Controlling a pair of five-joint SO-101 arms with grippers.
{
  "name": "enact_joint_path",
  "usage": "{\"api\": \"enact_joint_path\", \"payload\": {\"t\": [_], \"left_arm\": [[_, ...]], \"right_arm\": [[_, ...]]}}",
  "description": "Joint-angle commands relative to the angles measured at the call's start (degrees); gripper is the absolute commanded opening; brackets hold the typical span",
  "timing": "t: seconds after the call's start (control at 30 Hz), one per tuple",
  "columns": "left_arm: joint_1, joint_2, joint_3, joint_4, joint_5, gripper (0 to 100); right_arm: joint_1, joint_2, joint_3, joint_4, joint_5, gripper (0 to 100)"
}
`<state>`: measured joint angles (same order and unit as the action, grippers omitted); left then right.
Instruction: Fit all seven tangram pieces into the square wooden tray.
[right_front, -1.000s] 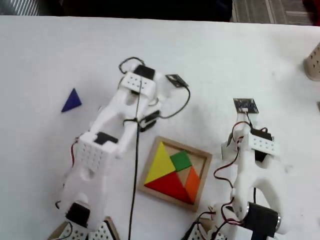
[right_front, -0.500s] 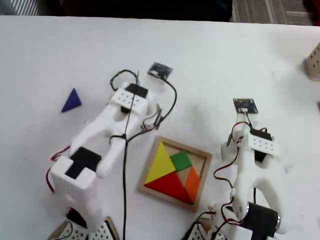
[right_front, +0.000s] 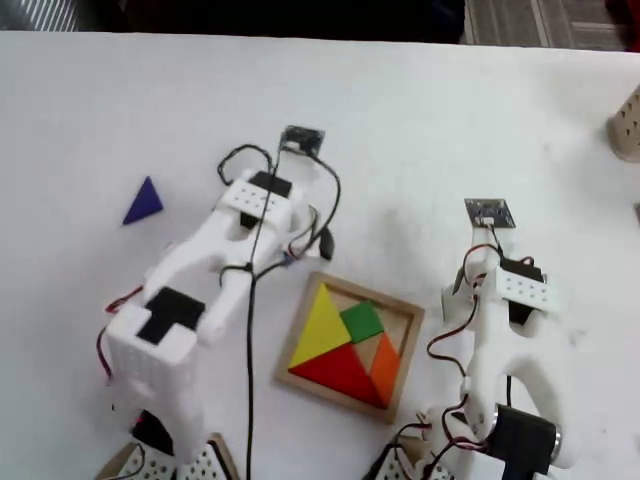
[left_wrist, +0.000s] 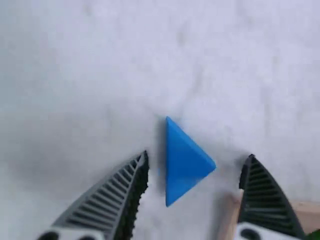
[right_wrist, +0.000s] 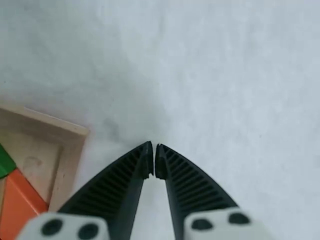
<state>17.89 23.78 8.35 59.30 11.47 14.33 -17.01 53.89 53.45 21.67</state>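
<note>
Tray (right_front: 370, 292) is seen partly filled: a yellow triangle (right_front: 320, 322), green square (right_front: 362, 321), red triangle (right_front: 340, 370) and orange piece (right_front: 383, 362) are seated inside. The left gripper (left_wrist: 197, 156) is spread wide around a light blue triangle (left_wrist: 185, 162), lying flat just beside a tray corner, touched by neither finger. The right gripper (right_wrist: 152, 160) is clenched on nothing over bare table (right_front: 450, 100). A dark blue triangle (right_front: 143, 201) is lying well apart.
</note>
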Motion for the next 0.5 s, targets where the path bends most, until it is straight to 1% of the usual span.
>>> {"api": "enact_joint_path", "payload": {"t": [0.0,0.07,0.17,0.27,0.37,0.4,0.47], "left_arm": [[-1.8,3.2,-7.0,1.9,0.5,30],[-1.6,4.1,-8.6,3.5,0.5,30],[-1.4,4.2,-8.7,3.6,0.5,28],[-1.4,4.3,-8.9,3.6,0.3,18],[-0.8,4.3,-8.9,3.6,-4.5,7],[-0.4,4.2,-8.6,3.6,-6.0,5],[0.6,4.1,-8.5,4.0,-7.2,4]], "right_arm": [[-0.7,-1.9,-0.3,-0.5,0.7,1.8],[-0.7,-1.9,-0.3,-0.5,0.7,1.8],[-0.7,-1.9,-0.3,-0.5,0.7,1.8],[-0.7,-1.9,-0.3,-0.5,0.7,1.8],[-0.7,-1.9,-0.3,-0.5,0.7,1.8],[-0.7,-1.9,-0.3,-0.5,0.7,1.8],[-0.7,-1.9,-0.3,-0.5,0.7,1.8]]}}
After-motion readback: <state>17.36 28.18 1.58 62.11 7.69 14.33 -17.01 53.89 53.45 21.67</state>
